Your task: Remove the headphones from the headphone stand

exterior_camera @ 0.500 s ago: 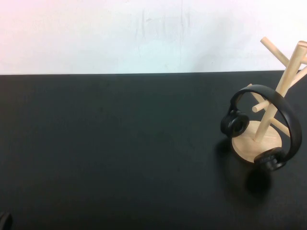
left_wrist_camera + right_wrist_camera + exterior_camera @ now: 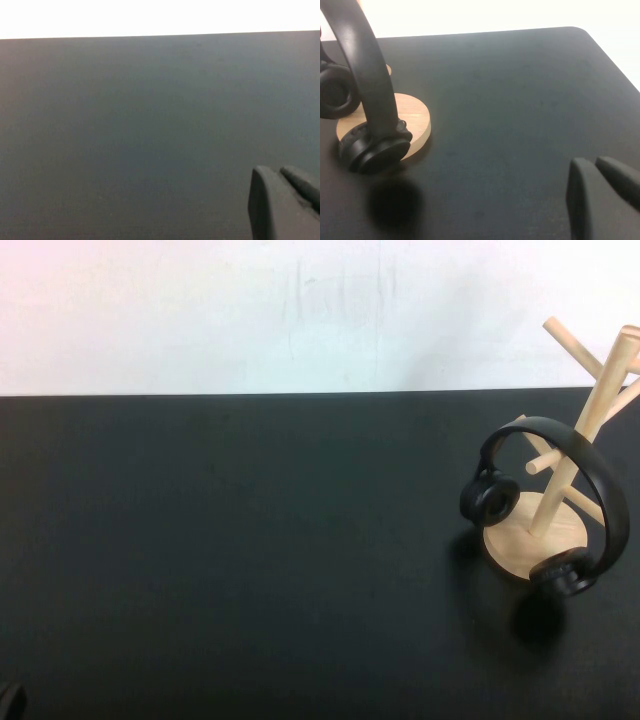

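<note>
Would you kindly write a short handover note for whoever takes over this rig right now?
Left gripper: parked low at the near left table corner, fingers together, holding nothing.
Right gripper: out of the high view; its wrist camera shows it low over the table, near the stand, fingers together, holding nothing.
Headphones: on the stand at the right side, headband over a peg, one cup by the round base.
Done: nothing yet.
Left: open the right gripper, grasp the headband, lift it off the peg.

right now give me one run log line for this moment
headphones: hung on headphone stand | left gripper: over bare table, shut | right gripper: near stand base, shut, not touching
</note>
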Available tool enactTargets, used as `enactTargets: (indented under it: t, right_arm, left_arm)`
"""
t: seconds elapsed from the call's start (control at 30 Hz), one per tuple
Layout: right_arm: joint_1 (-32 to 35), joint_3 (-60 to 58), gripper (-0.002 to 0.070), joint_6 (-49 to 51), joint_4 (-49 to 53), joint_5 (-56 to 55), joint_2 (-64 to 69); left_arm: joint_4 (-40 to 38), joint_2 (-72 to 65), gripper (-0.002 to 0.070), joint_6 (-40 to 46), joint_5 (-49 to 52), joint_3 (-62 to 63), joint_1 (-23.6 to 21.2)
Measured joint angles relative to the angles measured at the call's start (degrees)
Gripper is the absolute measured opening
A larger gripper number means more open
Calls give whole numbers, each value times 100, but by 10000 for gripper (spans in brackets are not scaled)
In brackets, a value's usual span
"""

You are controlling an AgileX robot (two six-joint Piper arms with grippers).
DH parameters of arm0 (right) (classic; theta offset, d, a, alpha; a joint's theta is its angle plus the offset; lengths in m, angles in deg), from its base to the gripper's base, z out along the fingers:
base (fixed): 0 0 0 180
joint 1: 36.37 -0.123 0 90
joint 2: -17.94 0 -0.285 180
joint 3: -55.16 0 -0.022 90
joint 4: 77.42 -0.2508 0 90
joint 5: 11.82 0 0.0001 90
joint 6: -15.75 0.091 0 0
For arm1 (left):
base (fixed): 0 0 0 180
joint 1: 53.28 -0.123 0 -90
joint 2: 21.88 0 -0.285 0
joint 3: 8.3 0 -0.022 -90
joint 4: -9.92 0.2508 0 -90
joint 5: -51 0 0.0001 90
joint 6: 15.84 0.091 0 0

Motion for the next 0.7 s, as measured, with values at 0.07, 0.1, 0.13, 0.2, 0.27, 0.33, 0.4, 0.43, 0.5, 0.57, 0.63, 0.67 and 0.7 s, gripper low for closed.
enactTargets:
  t: [0.07,0.1,0.13,0.2,0.27,0.33,0.4,0.43,0.5,0.57,0.63,0.67,0.7]
  right_arm:
    - [0,0,-8,0,0,0,0]
    - [0,0,-8,0,0,0,0]
    - [0,0,-8,0,0,0,0]
    - [0,0,-8,0,0,0,0]
    - [0,0,-8,0,0,0,0]
    - [0,0,-8,0,0,0,0]
    - [0,0,-8,0,0,0,0]
    - [0,0,-8,0,0,0,0]
    - [0,0,-8,0,0,0,0]
    - [0,0,-8,0,-51,-22,0]
    - [0,0,-8,0,-232,-83,0]
    - [0,0,-8,0,-393,-145,0]
    - [0,-10,-8,0,-624,-221,0]
  left_arm:
    - [0,0,-4,0,0,0,0]
    - [0,0,-4,0,0,0,0]
    - [0,0,-4,0,0,0,0]
    - [0,0,-4,0,0,0,0]
    - [0,0,-4,0,0,0,0]
    - [0,0,-4,0,0,0,0]
    - [0,0,-4,0,0,0,0]
    - [0,0,-4,0,0,0,0]
    - [0,0,-4,0,0,0,0]
    - [0,0,-4,0,0,0,0]
    - [0,0,-4,0,0,0,0]
    - [0,0,-4,0,0,0,0]
    - [0,0,-4,0,0,0,0]
